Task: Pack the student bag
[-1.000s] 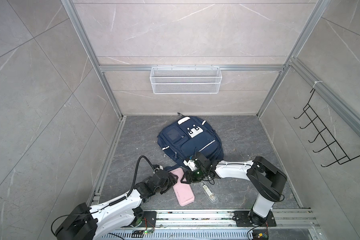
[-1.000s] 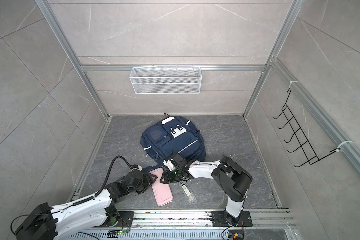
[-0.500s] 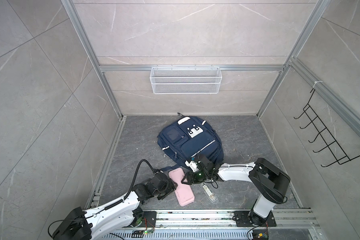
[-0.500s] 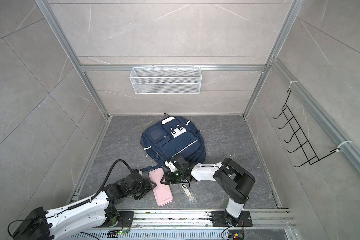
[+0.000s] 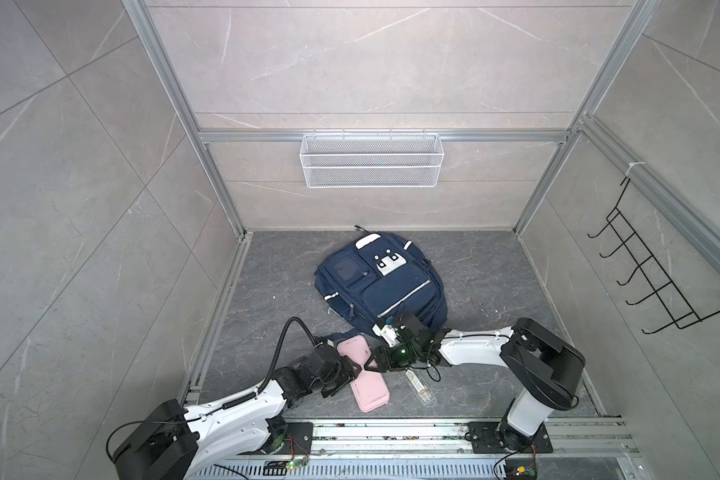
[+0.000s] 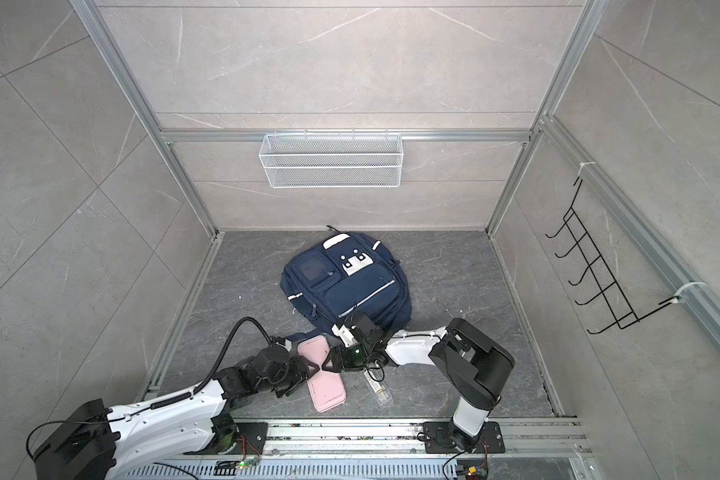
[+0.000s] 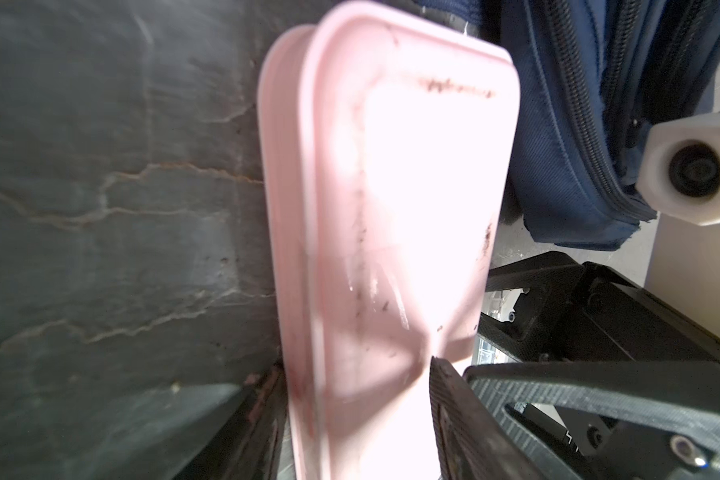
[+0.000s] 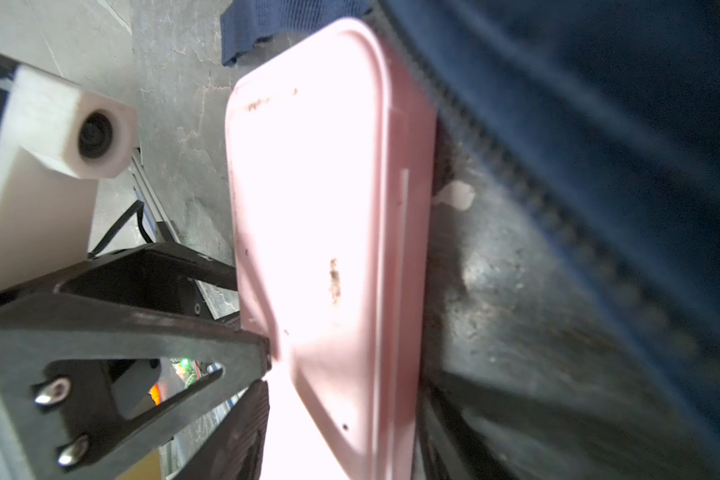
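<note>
Looking down in both top views, I see the student bag (image 5: 391, 286) (image 6: 350, 286) lying front pockets up in the middle of the floor, toward 12 o'clock from the arm bases. At its 6 o'clock lies a flat pink case (image 5: 371, 386) (image 6: 327, 388), its far end just beside the bag's near edge. My left gripper (image 5: 356, 368) (image 6: 312, 368) meets the case from 9 o'clock and my right gripper (image 5: 373, 365) (image 6: 327, 365) from 3 o'clock, their tips almost touching each other. On the left wrist camera the left gripper (image 7: 350, 374) has a jaw on each face of the case (image 7: 391, 187), clamped on it; the right gripper (image 8: 346, 386) clamps it (image 8: 316, 187) likewise, with the bag's navy fabric (image 8: 599, 124) close beside. A clear tube-like item (image 5: 420, 385) rests at the case's 3 o'clock.
</note>
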